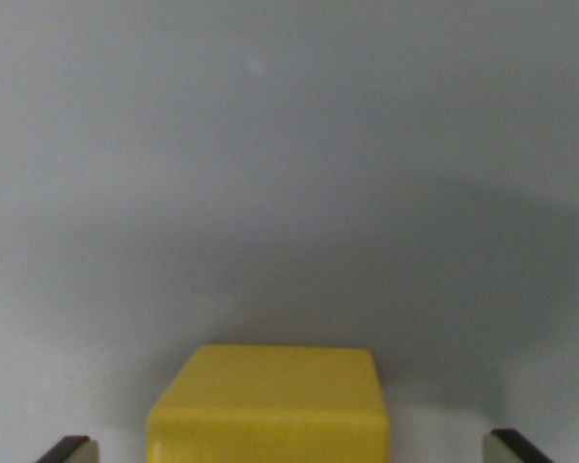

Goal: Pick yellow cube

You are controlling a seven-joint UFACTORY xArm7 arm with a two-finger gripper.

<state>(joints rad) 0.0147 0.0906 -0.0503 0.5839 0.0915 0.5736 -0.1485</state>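
A yellow cube rests on a plain grey surface at the bottom centre of the wrist view, its lower part cut off by the frame edge. My gripper is open: one dark fingertip shows at the bottom left and the other at the bottom right, each standing well clear of the cube's sides. The cube lies between the two fingers, a little closer to the left one. Nothing is held.
The grey surface fills the rest of the view, with a soft shadow across its right side and a tiny pale speck near the top.
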